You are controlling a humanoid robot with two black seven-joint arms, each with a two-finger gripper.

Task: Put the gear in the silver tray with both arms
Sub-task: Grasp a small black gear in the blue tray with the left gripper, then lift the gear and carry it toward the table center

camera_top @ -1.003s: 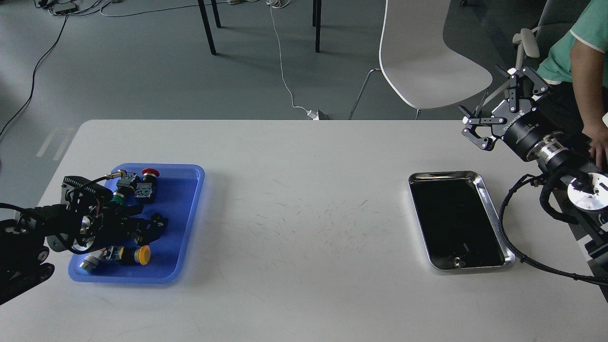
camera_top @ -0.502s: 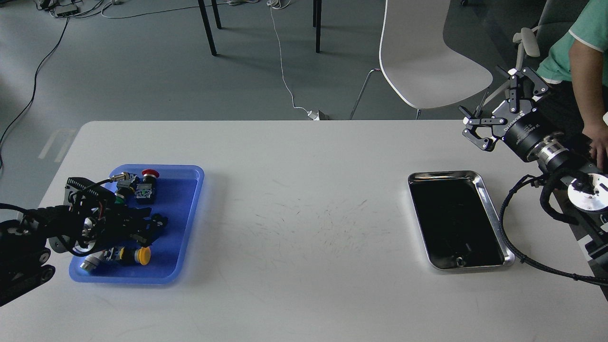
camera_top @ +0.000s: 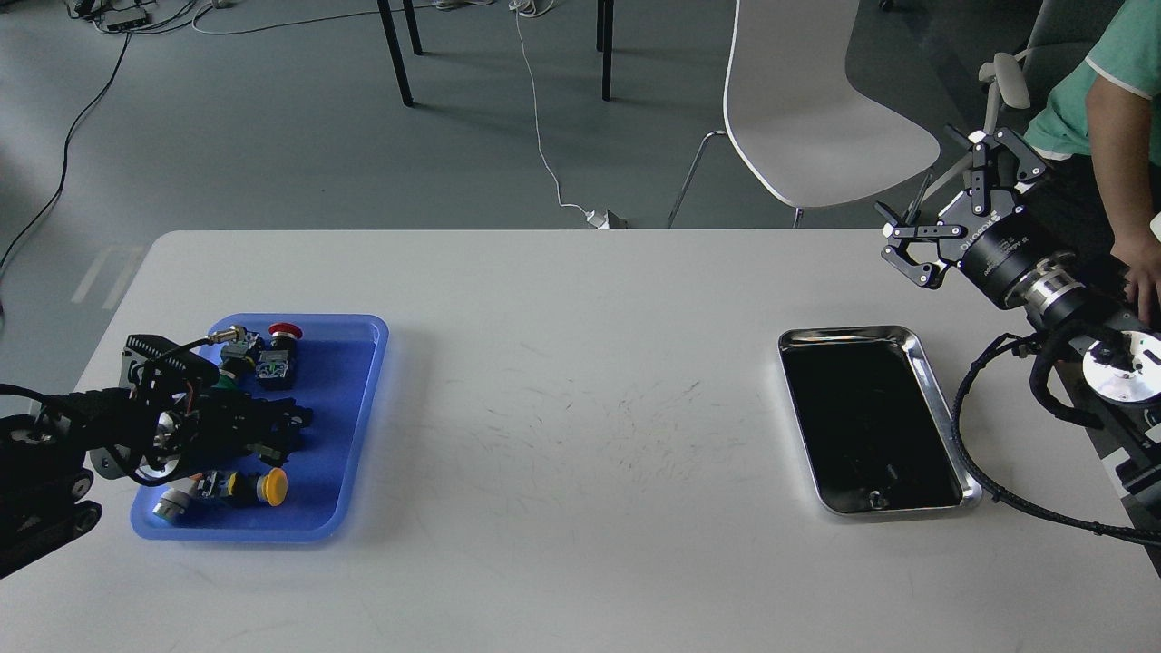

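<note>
The silver tray (camera_top: 853, 333) lies on the white table at the right, and its dark bottom holds only a small speck near the front end. My right gripper (camera_top: 945, 207) hangs open and empty above the table's far right edge, behind the tray. My left gripper (camera_top: 288, 430) is low over the blue plastic tray (camera_top: 349, 426) at the left, among small parts: a red button (camera_top: 285, 329), a yellow button (camera_top: 270, 486) and grey and green switch pieces (camera_top: 271, 366). Its dark fingers blend together. I cannot make out a single gear piece or whether anything is held.
A white chair (camera_top: 816, 100) stands behind the table at the right. A person in a green shirt (camera_top: 1120, 82) sits at the far right, hand near my right arm. A black cable (camera_top: 966, 453) loops beside the silver tray. Table legs and floor cables are behind.
My left gripper has been closing in place over the blue tray. The right arm and the silver tray have not moved.
</note>
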